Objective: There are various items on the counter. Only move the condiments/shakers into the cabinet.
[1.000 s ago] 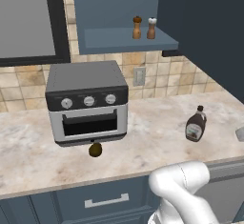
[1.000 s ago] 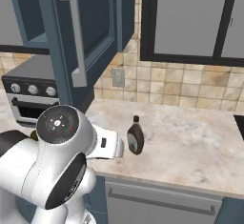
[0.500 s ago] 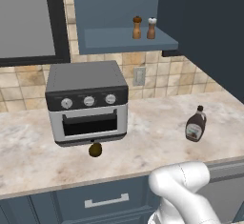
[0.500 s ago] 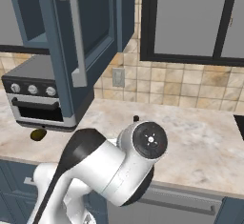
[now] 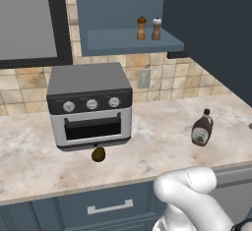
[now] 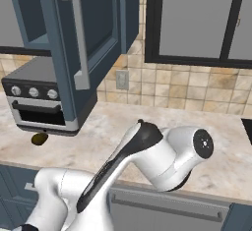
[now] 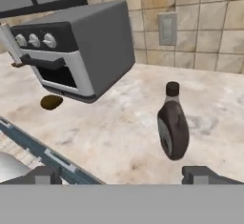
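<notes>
From my remote station I read every position off the toaster oven (image 5: 91, 104), a grey box with three knobs and a dark door standing on the beige-and-white marbled desk (image 5: 147, 146). The syrup bottle (image 5: 202, 128) is dark brown, rounded in the body, narrow in the neck, with a dark cap and a pale label; it stands upright on the desk, well to the right of the oven and nearer the front edge. In the hand view the same bottle (image 7: 173, 128) stands tilted in the frame, between and beyond my two finger tips. The jaws (image 7: 122, 174) are spread wide and released, with nothing between them and no contact with the bottle. Two small turned-wood shakers stand side by side on the shelf floor of the blue-grey cabinet (image 5: 130, 41), above the oven and to its right: the brown-topped shaker (image 5: 141, 28) on the left, the white-topped shaker (image 5: 156, 29) just beside it on the right. A small round brown-green fruit (image 5: 98, 154) lies on the desk directly in front of the oven, under its front edge. In the right base view the fruit (image 6: 39, 138) shows below the oven's corner, and the open cabinet door (image 6: 74, 33) hangs in front of the oven.
</notes>
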